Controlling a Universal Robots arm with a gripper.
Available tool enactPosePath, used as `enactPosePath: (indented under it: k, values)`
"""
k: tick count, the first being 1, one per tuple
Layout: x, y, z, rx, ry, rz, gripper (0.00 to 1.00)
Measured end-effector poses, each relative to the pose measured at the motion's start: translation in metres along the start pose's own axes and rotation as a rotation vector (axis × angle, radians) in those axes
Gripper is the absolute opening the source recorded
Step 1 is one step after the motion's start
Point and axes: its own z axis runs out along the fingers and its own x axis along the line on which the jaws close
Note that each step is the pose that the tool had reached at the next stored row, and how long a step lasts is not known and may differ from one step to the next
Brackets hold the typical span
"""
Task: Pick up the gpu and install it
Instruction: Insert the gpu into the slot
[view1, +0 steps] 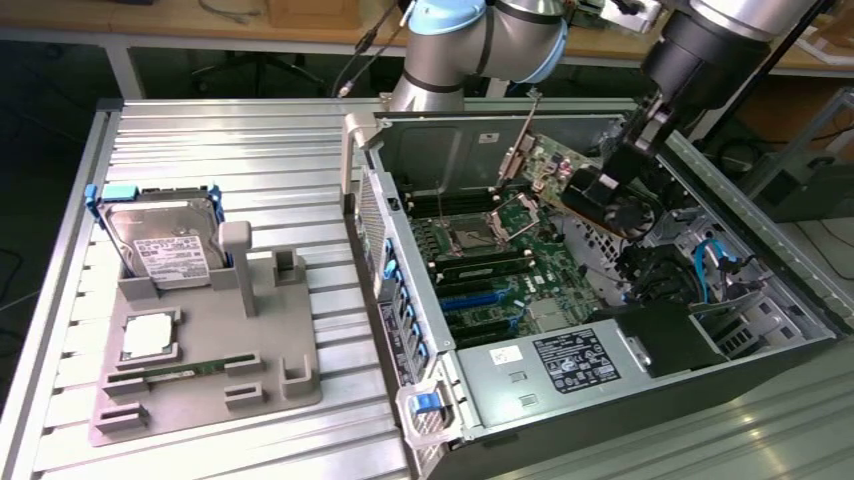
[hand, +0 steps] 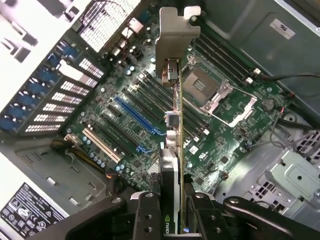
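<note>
**Card lifted and over the board, not yet seated**

Your gripper is pinching the gpu. In the wrist view the two fingers sit on either flat face of the card, which runs edge-on away from the camera. Its silver end bracket is at the far end. The jaws are neither fully spread nor pressed together; they are closed against the thickness of the card.

In the exterior view the gripper is above the open computer case, towards the exterior view's right. The gpu hangs tilted above the motherboard, near the back wall of the case.

The pick-up looks done. The grey fixture on the exterior view's left holds the hard drive and the small memory stick, and there is no card on it.

Seating the card looks like the part left to do. In the wrist view the motherboard lies well beneath the card's lower edge. The long blue slot shows bare along its length, off to one side of the card rather than under it. The processor socket sits on the card's other side. The bracket also appears apart from the slotted rear panel (though the edge-on angle makes that gap hard to judge).
</note>
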Motion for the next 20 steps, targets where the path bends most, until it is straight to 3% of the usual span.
enactPosePath:
  k: [20]
  values:
    - [-0.002,-0.0017,0.0239,0.0247,0.0281,-0.388,0.27]
